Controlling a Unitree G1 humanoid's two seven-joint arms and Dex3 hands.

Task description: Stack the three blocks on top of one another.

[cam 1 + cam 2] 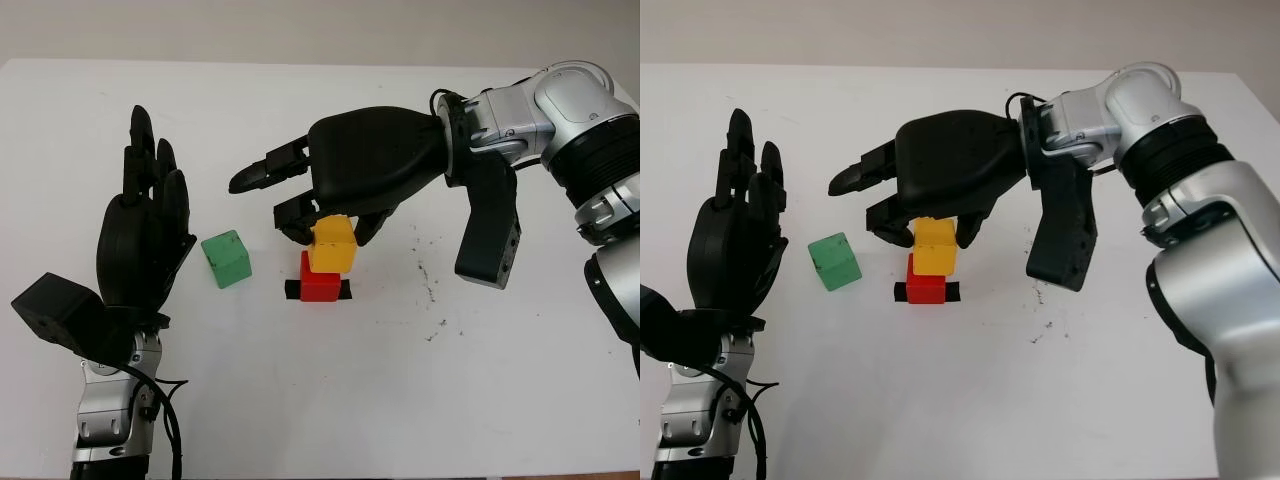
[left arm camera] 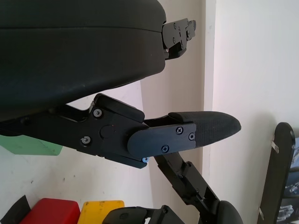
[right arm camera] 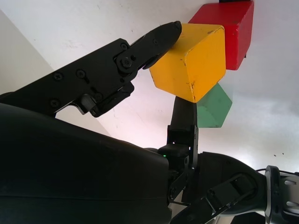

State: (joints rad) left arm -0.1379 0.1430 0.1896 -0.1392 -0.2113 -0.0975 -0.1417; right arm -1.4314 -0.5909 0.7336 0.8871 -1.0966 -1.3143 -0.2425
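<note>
Gripping the yellow block [image 1: 332, 245] between its fingertips [image 3: 161, 36], the right hand [image 1: 350, 170] reaches over the middle of the white table [image 1: 330, 380], the block set on top of the red block [image 1: 320, 282], which stands on a strip of black tape [image 1: 344, 290]. Green block [image 1: 226, 259]: alone on the table, just left of the stack, between it and the left hand [image 1: 145, 235]. Left hand: raised at the table's left side, open, holding nothing.

Both arms are silver-grey metal with black ribbed joint bands. The left hand [image 1: 140, 235] and right hand [image 1: 330, 200] have smooth black shells, screwed finger links; black cables [image 1: 170, 420] trail from the left wrist.
</note>
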